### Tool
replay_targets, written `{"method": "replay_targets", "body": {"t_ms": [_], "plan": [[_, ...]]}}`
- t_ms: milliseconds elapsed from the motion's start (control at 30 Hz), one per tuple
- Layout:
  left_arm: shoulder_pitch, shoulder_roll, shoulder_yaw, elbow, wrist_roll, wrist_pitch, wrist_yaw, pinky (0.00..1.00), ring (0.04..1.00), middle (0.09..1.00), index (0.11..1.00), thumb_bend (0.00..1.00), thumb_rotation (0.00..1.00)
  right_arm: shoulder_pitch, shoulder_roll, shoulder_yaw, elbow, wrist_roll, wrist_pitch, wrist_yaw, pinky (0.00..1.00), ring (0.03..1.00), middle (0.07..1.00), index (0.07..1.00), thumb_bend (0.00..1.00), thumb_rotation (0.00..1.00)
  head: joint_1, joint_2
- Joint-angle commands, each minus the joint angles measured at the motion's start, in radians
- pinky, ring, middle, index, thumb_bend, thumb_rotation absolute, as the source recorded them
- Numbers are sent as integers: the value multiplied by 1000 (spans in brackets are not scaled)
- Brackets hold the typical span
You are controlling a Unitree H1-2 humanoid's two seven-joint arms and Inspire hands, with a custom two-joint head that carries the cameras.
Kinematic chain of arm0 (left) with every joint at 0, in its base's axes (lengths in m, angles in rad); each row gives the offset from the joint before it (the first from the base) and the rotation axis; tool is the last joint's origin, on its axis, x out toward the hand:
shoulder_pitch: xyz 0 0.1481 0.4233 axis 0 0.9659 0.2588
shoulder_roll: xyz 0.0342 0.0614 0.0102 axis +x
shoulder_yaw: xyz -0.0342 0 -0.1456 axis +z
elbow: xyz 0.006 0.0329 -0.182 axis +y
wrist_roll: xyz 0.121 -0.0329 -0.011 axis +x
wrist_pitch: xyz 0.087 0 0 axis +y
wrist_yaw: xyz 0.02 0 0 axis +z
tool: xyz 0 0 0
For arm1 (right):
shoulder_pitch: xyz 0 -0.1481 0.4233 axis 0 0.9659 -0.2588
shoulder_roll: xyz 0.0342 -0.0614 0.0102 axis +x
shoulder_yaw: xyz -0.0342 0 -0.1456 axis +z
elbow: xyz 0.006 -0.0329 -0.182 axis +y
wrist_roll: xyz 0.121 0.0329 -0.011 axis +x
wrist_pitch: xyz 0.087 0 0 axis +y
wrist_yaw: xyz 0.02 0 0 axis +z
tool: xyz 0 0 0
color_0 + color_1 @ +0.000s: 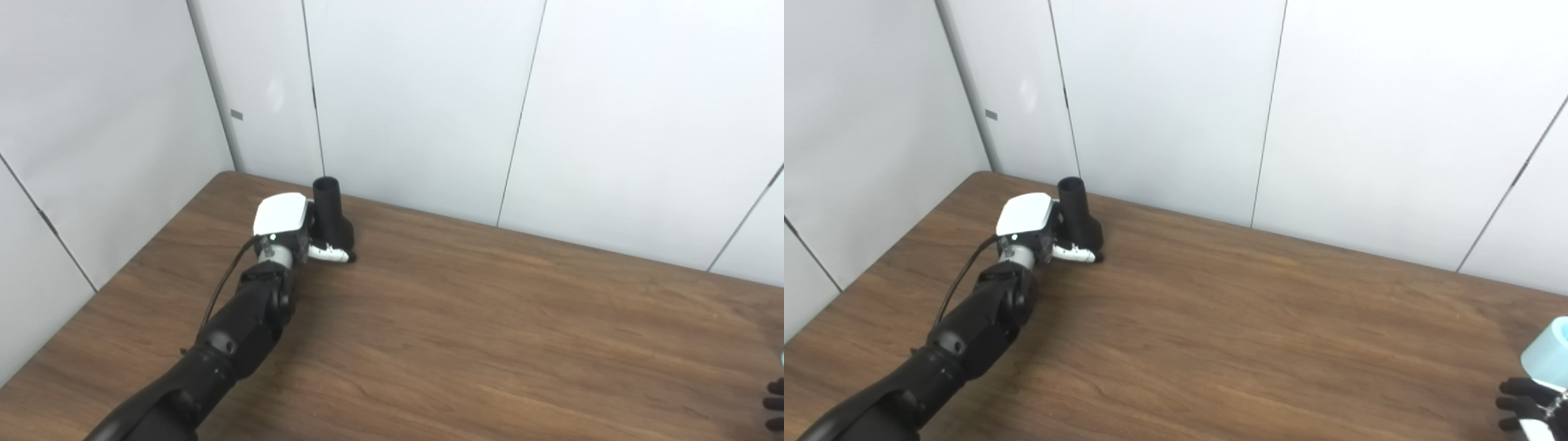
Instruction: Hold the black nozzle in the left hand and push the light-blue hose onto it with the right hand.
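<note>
- Left hand is reaching to the far left corner of the table, sitting against the black nozzle. One white finger is curling round the nozzle's base on the near side; the other fingers are hidden behind the hand's white back, so I cannot tell whether the hold is fully closed.
- Nozzle is standing upright on its wider base, open round mouth pointing up, near the wall panels. Judgement: the hand is coming at it from the side so that the mouth is staying free to take the hose.
- The middle of the table is lying between the two hands; they are well apart.
- Right hand is showing only at the bottom right edge of the right eye view. Dark fingers are bending below the light-blue hose, touching or nearly touching it; whether they are pinching it I cannot tell.
- Hose end is pointing its round face up and rightward. Judgement: it is waiting at the right until the nozzle is secured.
- Count: one nozzle, one hose end in view, two hands, one table.
- Judgement: the joining step is not yet begun.
</note>
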Motion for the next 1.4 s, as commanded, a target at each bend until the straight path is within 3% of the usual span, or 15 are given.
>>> {"method": "replay_targets", "body": {"t_ms": [0,133,400,500,600,667,700,767,867,1067,1267,1367], "plan": [[24,17,-42,32,29,-98,47,289,366,433,517,526,6,7,10,5,19,11,-24,2,386,535,575,534,865,664,1,-3],[19,37,-82,89,56,-207,139,233,290,396,495,521,0,3,10,6,27,4,-33,0,386,534,575,533,889,672,-2,-7],[7,50,-140,129,98,-275,224,233,288,392,487,520,0,-1,12,6,27,11,-41,3,388,538,578,535,877,667,-4,-10],[11,50,-147,122,100,-280,236,268,328,403,489,522,0,1,13,6,24,9,-40,1,385,536,577,533,880,670,-5,-9],[14,47,-161,141,97,-357,310,177,234,456,481,526,0,3,13,6,19,9,-29,0,385,535,577,532,879,670,-9,-7],[33,45,-163,97,78,-372,275,182,243,427,482,523,0,1,13,5,23,8,-34,0,384,533,575,531,890,673,-13,-7],[43,44,-163,74,70,-375,256,262,328,456,484,524,0,1,13,6,25,8,-37,0,383,534,574,530,886,671,-16,-6],[56,38,-164,45,62,-377,233,297,362,461,489,524,0,3,13,7,15,8,-34,1,382,534,574,530,885,673,-20,-6],[80,24,-158,-1,33,-374,174,242,306,408,496,520,0,7,16,4,-7,23,-27,6,377,528,570,526,901,669,-28,-2],[107,15,-154,-69,-1,-366,58,250,314,428,495,523,0,13,19,0,-45,51,-2,9,369,510,552,514,939,636,-43,3],[104,12,-194,-64,16,-426,41,184,241,387,490,517,0,22,29,1,-96,60,42,10,369,507,547,507,967,618,-62,7],[109,7,-210,-69,9,-456,34,223,282,396,496,517,0,29,35,7,-130,69,63,16,376,512,553,513,941,607,-80,10]]}}
